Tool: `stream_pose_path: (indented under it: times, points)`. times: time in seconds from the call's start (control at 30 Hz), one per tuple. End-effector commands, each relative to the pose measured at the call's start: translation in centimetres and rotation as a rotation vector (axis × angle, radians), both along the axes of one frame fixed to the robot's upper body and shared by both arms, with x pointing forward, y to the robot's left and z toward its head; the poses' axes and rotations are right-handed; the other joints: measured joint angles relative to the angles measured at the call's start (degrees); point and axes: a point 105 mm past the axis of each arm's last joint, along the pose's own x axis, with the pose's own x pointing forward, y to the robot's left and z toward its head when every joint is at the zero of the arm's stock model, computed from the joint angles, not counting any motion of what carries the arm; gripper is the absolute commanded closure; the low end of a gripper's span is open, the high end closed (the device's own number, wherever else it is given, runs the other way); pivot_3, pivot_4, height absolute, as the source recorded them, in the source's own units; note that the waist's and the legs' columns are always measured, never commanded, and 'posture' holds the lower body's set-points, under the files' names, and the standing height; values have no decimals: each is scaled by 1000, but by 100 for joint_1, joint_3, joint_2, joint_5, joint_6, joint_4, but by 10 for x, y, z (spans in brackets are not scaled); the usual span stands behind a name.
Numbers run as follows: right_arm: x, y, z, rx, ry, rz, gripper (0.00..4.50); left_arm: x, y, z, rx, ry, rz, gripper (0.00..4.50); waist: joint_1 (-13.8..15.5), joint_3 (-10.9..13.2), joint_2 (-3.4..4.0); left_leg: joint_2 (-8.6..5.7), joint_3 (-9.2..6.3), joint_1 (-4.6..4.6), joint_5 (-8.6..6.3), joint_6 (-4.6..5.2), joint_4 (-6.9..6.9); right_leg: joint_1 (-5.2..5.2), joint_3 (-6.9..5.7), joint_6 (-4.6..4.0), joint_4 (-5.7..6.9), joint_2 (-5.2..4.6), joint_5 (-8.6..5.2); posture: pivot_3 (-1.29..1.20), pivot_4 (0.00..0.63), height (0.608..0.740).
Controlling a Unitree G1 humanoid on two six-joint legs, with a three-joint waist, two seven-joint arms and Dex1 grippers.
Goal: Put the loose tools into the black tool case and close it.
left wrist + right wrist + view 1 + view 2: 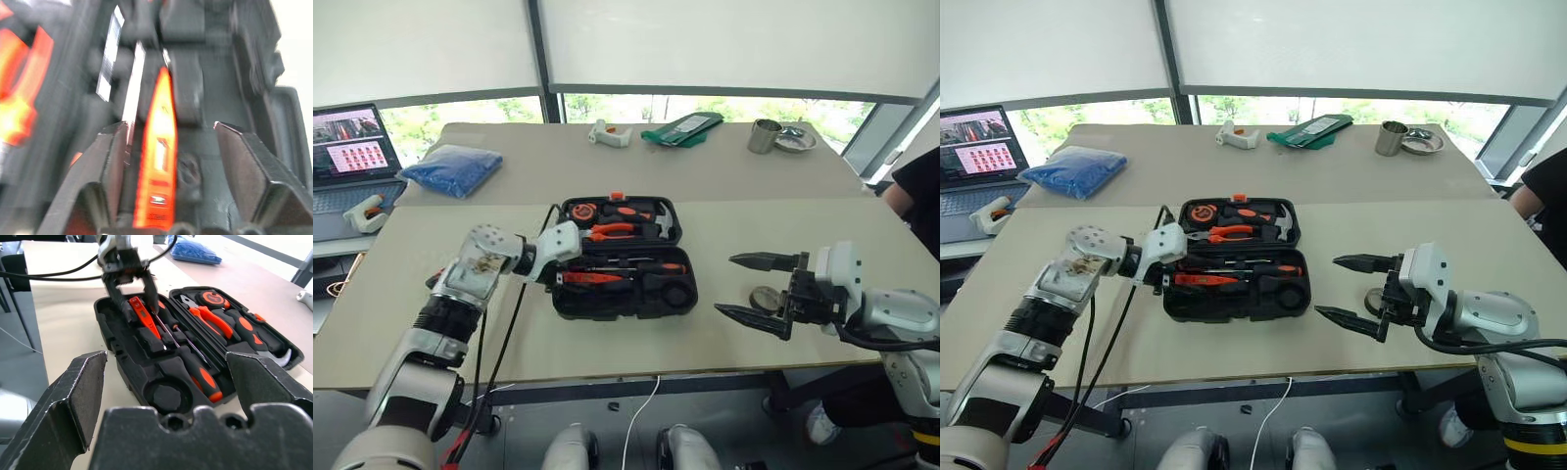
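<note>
We saw one black tool case point(625, 257) lying open mid-table, two screwdrivers point(198, 366) and one voltage tester point(143, 315) in its near half. Our left gripper point(132, 293) hung parted over the tester, gripping nothing. Our right gripper point(751, 287) gaped wide and empty over one tape roll point(765, 298) near the table's right edge.

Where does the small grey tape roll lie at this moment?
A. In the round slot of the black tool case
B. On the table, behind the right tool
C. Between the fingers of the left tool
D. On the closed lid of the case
B: the small grey tape roll lies on the table just behind the open right tool, outside the open black tool case, whose round slot is empty.
</note>
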Motion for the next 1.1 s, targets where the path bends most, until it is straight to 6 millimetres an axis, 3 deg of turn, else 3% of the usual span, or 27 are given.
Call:
stream_pose_path:
  times: [0.03,0.13,0.33,0.87,0.97,1.1]
  points:
    - [-3,0,7,-1,-15,13,0,2,-2,20,-87,-100,-22,1549,8,0,0,-1,1,-1,-1,2,1,0,1,1,-1,-1,1,0,150,740]
    - [-2,0,6,1,-11,12,0,3,-9,16,-171,-79,-21,2274,29,0,0,-4,2,-3,-4,7,4,2,1,-4,-3,-3,7,0,150,740]
    - [-2,3,5,11,-9,11,0,12,-12,-13,-190,-77,12,4412,26,0,-1,-4,4,-2,-4,7,6,2,0,-2,-2,-1,8,0,150,740]
    - [1,-9,-4,33,10,-39,0,10,-4,-71,-7,-6,48,4473,-6,-4,2,-2,3,10,-4,7,6,13,0,0,-2,-1,8,0,150,740]
    - [1,-10,-5,37,10,-42,0,10,-6,-70,-27,-28,47,4473,-23,-10,8,-1,2,17,-4,7,6,19,1,6,-1,-1,4,0,150,740]
    - [3,-13,-5,42,-7,-53,0,11,1,-43,-204,-88,80,4473,-36,-10,9,1,3,19,-5,7,5,19,2,5,-1,-1,5,0,150,740]
